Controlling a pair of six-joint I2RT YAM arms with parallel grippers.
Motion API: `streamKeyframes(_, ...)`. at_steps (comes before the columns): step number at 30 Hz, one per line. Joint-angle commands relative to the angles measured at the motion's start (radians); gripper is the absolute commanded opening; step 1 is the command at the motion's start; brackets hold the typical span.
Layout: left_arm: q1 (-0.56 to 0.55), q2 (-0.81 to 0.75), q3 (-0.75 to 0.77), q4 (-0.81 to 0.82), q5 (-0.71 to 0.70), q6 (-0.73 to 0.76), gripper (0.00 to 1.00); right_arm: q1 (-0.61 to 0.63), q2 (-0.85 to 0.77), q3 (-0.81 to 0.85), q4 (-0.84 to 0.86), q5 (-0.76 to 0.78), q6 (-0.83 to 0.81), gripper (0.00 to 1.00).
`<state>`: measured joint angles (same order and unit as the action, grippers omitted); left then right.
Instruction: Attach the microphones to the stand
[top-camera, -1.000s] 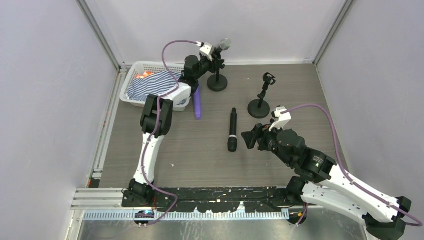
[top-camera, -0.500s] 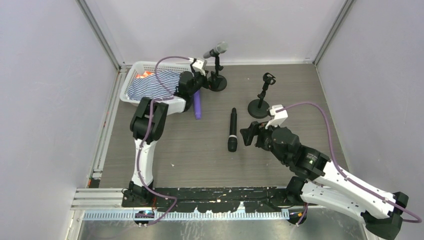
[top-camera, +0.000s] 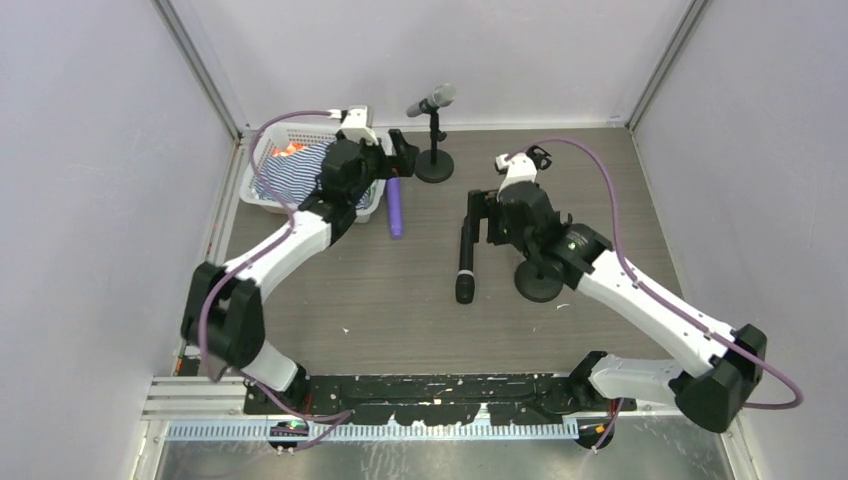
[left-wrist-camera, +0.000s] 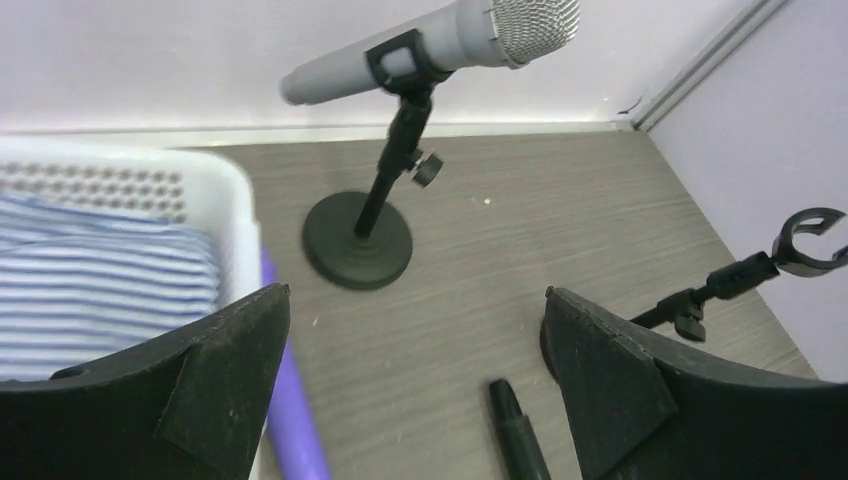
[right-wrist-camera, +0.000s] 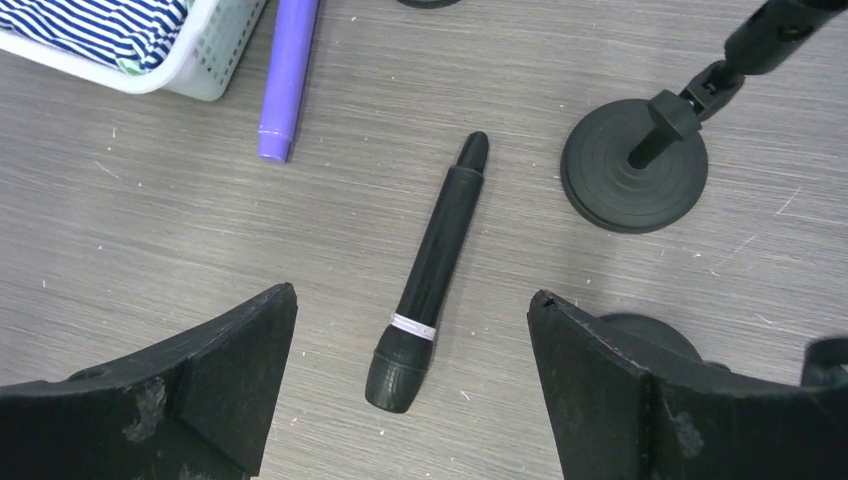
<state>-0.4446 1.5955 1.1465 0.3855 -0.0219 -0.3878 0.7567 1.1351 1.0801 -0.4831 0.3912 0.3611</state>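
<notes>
A grey microphone (top-camera: 432, 100) (left-wrist-camera: 430, 50) sits clipped in the back stand (top-camera: 434, 166) (left-wrist-camera: 357, 240). My left gripper (top-camera: 393, 160) (left-wrist-camera: 416, 292) is open and empty, just left of that stand. A black microphone (top-camera: 466, 255) (right-wrist-camera: 430, 275) lies flat on the table, and my right gripper (top-camera: 478, 220) (right-wrist-camera: 412, 293) hovers open above it, one finger on either side. An empty stand's clip (top-camera: 540, 155) (left-wrist-camera: 805, 240) rises behind my right arm, and its base (right-wrist-camera: 633, 178) shows to the right of the black microphone. A purple stick (top-camera: 396, 205) (right-wrist-camera: 285, 80) lies beside the basket.
A white basket (top-camera: 262, 160) (right-wrist-camera: 215, 70) with striped cloth stands at the back left. Another black stand base (top-camera: 540, 282) (right-wrist-camera: 650, 335) sits on the table under my right forearm. Walls close off the back and both sides.
My left gripper let go of the grey microphone, now in its stand, and drew back to the left. My right arm swung forward over the black microphone and its jaws widened.
</notes>
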Motion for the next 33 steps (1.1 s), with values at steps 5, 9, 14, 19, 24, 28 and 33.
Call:
streamKeyframes(5,0.051,-0.315,-0.029,-0.634,-0.049,-0.040,1.00,-0.136,0.259,0.317,-0.212,-0.238,0.022,1.00)
streamKeyframes(9,0.058,-0.405,-0.039,-0.807,-0.033,-0.033,1.00,-0.174,0.294,0.375,-0.229,-0.236,0.051,1.00)
streamKeyframes(14,0.058,-0.491,-0.091,-0.936,-0.105,-0.046,1.00,-0.297,0.337,0.418,-0.269,-0.376,0.085,1.00)
streamKeyframes(19,0.059,-0.574,-0.141,-0.982,-0.179,-0.061,1.00,-0.346,0.286,0.374,-0.244,-0.357,0.076,1.00)
streamKeyframes(24,0.059,-0.649,-0.172,-0.987,-0.188,-0.046,1.00,-0.420,0.231,0.364,-0.270,-0.405,0.056,1.00)
streamKeyframes(28,0.059,-0.685,-0.191,-0.991,-0.208,-0.023,1.00,-0.464,0.157,0.324,-0.261,-0.435,0.031,1.00)
streamKeyframes(33,0.059,-0.749,-0.224,-0.981,-0.219,0.012,1.00,-0.490,0.062,0.275,-0.250,-0.397,0.012,1.00)
